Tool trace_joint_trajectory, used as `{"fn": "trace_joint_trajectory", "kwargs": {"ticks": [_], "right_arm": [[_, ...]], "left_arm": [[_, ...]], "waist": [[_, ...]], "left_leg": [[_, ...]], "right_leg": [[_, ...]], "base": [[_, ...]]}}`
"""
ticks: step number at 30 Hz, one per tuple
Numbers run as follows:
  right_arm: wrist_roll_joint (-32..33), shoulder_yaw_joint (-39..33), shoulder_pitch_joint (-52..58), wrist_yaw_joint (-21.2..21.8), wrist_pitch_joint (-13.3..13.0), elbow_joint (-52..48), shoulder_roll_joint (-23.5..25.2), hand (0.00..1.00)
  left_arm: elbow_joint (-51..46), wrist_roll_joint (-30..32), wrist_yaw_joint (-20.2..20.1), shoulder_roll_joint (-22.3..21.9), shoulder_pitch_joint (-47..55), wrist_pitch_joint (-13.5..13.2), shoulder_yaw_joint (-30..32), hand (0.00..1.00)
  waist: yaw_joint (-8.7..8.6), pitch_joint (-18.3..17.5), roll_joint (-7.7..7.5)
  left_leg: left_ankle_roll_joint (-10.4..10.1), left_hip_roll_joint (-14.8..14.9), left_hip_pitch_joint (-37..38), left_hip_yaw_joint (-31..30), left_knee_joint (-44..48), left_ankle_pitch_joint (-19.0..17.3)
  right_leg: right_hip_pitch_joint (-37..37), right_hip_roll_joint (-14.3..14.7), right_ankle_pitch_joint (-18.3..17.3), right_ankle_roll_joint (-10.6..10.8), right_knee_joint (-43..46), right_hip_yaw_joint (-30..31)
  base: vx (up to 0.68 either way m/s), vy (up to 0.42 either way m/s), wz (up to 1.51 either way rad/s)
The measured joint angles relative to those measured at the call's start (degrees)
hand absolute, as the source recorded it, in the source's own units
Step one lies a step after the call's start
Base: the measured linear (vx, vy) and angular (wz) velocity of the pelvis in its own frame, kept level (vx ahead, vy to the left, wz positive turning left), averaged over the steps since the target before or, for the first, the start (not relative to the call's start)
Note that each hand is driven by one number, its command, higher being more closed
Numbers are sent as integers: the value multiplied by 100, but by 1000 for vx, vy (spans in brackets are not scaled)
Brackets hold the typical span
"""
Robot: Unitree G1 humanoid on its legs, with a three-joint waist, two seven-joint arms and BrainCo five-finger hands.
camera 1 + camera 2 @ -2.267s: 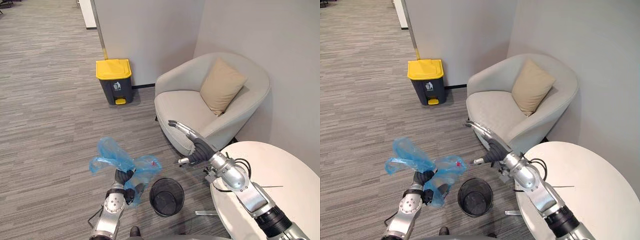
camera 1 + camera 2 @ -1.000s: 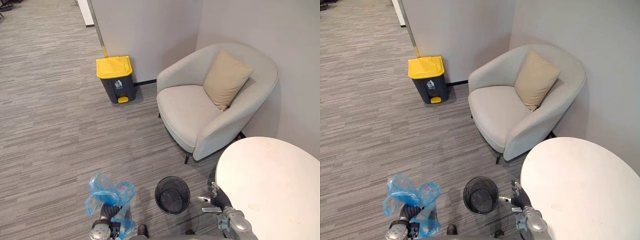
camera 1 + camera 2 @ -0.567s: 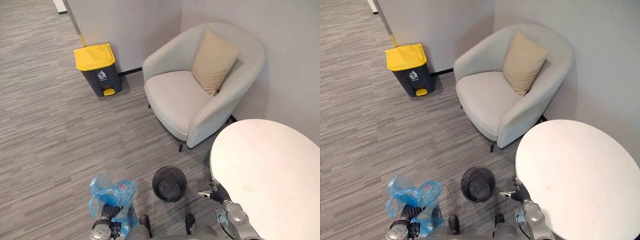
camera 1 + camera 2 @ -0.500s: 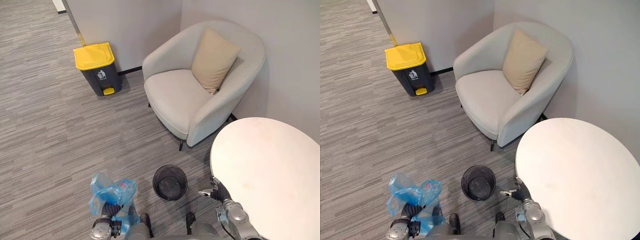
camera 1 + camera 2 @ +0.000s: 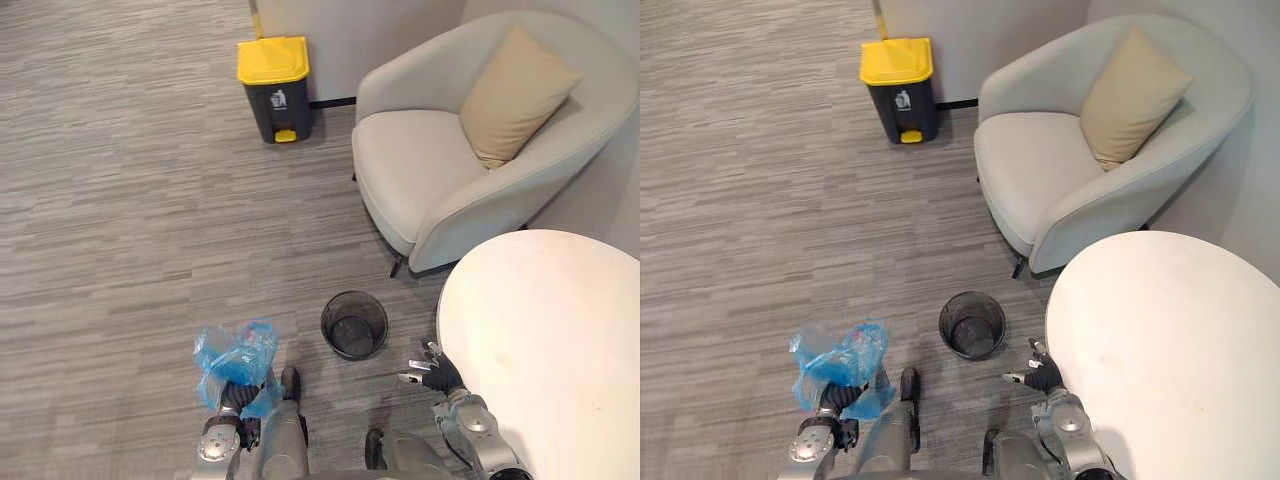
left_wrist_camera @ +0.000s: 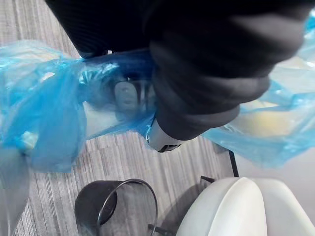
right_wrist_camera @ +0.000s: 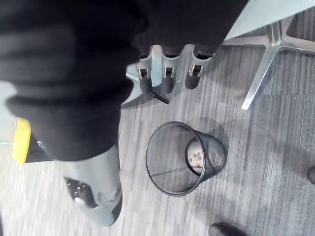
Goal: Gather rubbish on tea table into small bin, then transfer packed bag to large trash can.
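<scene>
One blue plastic bag (image 5: 236, 353) hung bunched in the left hand (image 5: 231, 398), with the disposal can far off.
The left hand's fingers were curled round the gathered neck of the bag, whose loose film billowed above and around the fist. It looked light, thin and soft, probably slick and easy to tear, so the twisted neck seemed the safest hold rather than the slack sides. The right hand (image 5: 433, 376) hung with relaxed fingers (image 7: 165, 74), holding nothing, beside the round white tea table (image 5: 552, 345). Between the two hands and a little ahead stood the small black mesh bin (image 5: 354, 325). Beyond the right hand sat a grey armchair (image 5: 428, 175) with a tan cushion (image 5: 514, 95). Well ahead of the left hand stood the yellow-lidded trash can (image 5: 273, 86).
</scene>
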Motion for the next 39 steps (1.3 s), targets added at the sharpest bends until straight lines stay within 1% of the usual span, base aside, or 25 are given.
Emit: {"fn": "trace_joint_trajectory", "kwargs": {"ticks": [1, 2, 3, 4, 5, 6, 7, 8, 10, 15, 18, 21, 23, 25, 27, 28, 30, 31, 32, 33, 34, 35, 37, 38, 39], "right_arm": [[0, -69, 7, -7, 2, 9, -5, 0], [0, -142, 14, -72, 4, 12, -36, 0], [0, -181, 17, -100, 4, 12, -66, 0], [-1, -259, 13, -107, 6, 12, -64, 0], [-1, -293, 24, -111, 6, 20, -65, 0], [0, -376, 29, -141, 14, 67, -57, 0], [0, -399, 46, -183, 27, 138, -60, 0], [-1, -471, 50, -194, 35, 156, -63, 0], [-1, -488, 67, -200, 74, 192, 109, 0], [-4, -481, 54, -190, 106, 255, 165, 0], [-4, -480, 94, -190, 125, 255, 163, 0], [-6, -480, 108, -191, 158, 256, 163, 0], [-6, -479, 106, -191, 213, 256, 163, 0], [-7, -477, 79, -191, 219, 262, 161, 0], [-15, -472, 44, -189, 225, 348, 161, 0], [-16, -464, 44, -185, 232, 403, 168, 0], [-18, -464, 52, -177, 242, 496, 176, 0], [-19, -456, 58, -172, 244, 498, 181, 0], [-18, -430, 60, -160, 246, 498, 207, 0], [-22, -306, 66, -141, 249, 506, 222, 0], [-28, -284, 84, -120, 247, 504, 244, 0], [-29, -252, 105, -110, 241, 496, 271, 0], [-25, -251, 90, -94, 234, 512, 279, 0], [-25, -251, 86, -93, 235, 533, 259, 0], [-19, -257, 93, -95, 238, 547, 237, 0]], "left_arm": [[2, 0, 1, -2, -6, -1, -29, 100], [2, 1, -2, -6, -78, -7, -52, 100], [2, 1, -2, -2, -88, -8, -54, 100], [17, 2, -3, 13, -117, -8, -54, 100], [58, 2, -5, 14, -135, -8, -55, 100], [117, 2, -7, 28, -218, -3, -73, 100], [136, 2, -6, 57, -293, -2, -127, 100], [172, 3, -13, 82, -334, -2, -166, 100], [225, 7, -17, 194, -318, 8, -192, 100], [294, 18, -21, 274, -66, 21, -191, 100], [392, 22, -26, 274, -54, 52, -190, 100], [391, 61, -26, 273, -61, 59, -180, 100], [390, 62, -24, 274, -60, 62, -143, 100], [389, 62, -22, 275, -55, 63, -129, 100], [387, 62, -22, 275, -25, 72, -124, 100], [384, 61, -22, 283, 33, 75, -124, 100], [381, 60, -21, 291, 65, 83, -126, 100], [377, 60, -21, 293, 73, 92, -129, 100], [350, 59, -19, 328, 70, 98, -128, 100], [285, 58, -12, 407, 83, 102, -128, 100], [286, 57, -11, 454, 90, 105, -130, 100], [285, 56, 1, 523, 80, 106, -127, 100], [296, 52, 36, 608, 18, 109, -65, 100], [300, 52, 38, 600, 9, 110, -49, 100], [306, 51, 37, 593, -4, 110, -40, 100]], "waist": [[-6, 7, -9], [-22, 1, -1], [-63, 1, -1], [-135, -47, 122], [-157, -46, 120], [-159, -75, 175], [-170, -64, 161], [-169, -58, 154], [-154, -77, 26], [-139, -94, 33], [-146, -100, 24], [-150, -113, -2], [-145, -138, -30], [-142, -140, -36], [-140, -144, -53], [-150, -139, -100], [-163, -152, -155], [-168, -155, -162], [-214, -121, -217], [-297, -75, -254], [-312, -66, -242], [-315, -78, -267], [-335, -50, -438], [-356, -43, -444], [-414, -46, -449]], "left_leg": [[54, -28, -33, 152, 322, -43], [218, -46, -12, 363, 926, -187], [350, -14, 50, 490, 1274, -295], [418, 84, 218, 656, 1548, -464], [413, 137, 350, 740, 1578, -612], [340, 170, 679, 844, 1368, -845], [257, 133, 874, 995, 975, -907], [287, 93, 931, 1044, 811, -923], [330, -90, 1059, 986, 524, -860], [417, -258, 1045, 1006, 535, -930], [473, -287, 976, 1012, 602, -981], [557, -292, 849, 1005, 705, -1041], [638, -296, 743, 988, 823, -1133], [668, -294, 613, 963, 1039, -1284], [716, -315, 514, 947, 1374, -1532], [772, -381, 520, 927, 1577, -1719], [833, -506, 567, 863, 1808, -1984], [930, -565, 605, 817, 1852, -2106], [1027, -665, 718, 717, 1866, -2208], [1107, -706, 887, 584, 1870, -2290], [1119, -702, 952, 515, 1870, -2332], [1106, -697, 1026, 434, 1863, -2405], [1075, -706, 1338, 323, 1767, -2528], [1006, -705, 1421, 270, 1715, -2528], [945, -710, 1546, 201, 1633, -2546]], "right_leg": [[11, -74, 72, -17, -74, -107], [29, -179, 180, -17, -203, -270], [27, -230, 262, -17, -292, -419], [39, -263, 342, 22, -403, -597], [39, -274, 388, 38, -438, -691], [36, -328, 464, 92, -499, -841], [65, -372, 532, 180, -591, -976], [124, -387, 582, 224, -679, -1040], [357, -463, 771, 377, -1040, -1148], [460, -579, 972, 592, -1310, -1082], [452, -586, 1096, 637, -1437, -1028], [382, -595, 1098, 630, -1459, -1026], [315, -614, 1034, 716, -1405, -1021], [169, -671, 874, 774, -1137, -1002], [-21, -804, 563, 876, -602, -950], [-107, -952, 328, 961, -175, -932], [-185, -1150, 169, 966, 423, -850], [-319, -1240, 179, 960, 862, -707], [-599, -1312, 297, 880, 1633, -377], [-912, -1243, 244, 919, 2297, -41], [-977, -1124, 100, 942, 2326, 43], [-1097, -942, -38, 903, 2245, 86], [-1420, -583, -55, 802, 1702, 14], [-1472, -494, -43, 789, 1451, -70], [-1501, -375, 98, 700, 952, -167]], "base": [[-135, -55, 77], [-154, -31, 72], [-167, 13, 88], [-123, 50, 76], [-97, 91, 82], [-93, 121, 77], [-97, 133, 73], [-105, 146, 62], [-116, 158, 41], [-104, 133, 2], [-64, 72, -8], [-29, 44, 0], [26, 36, 3], [64, 56, 3], [98, 98, 5], [107, 83, 12], [182, 90, 22], [257, 134, 35], [274, 131, 47], [254, 80, 48], [287, 7, 46], [325, -64, 43], [348, -102, 45], [305, -93, 41], [522, -133, 69]]}}
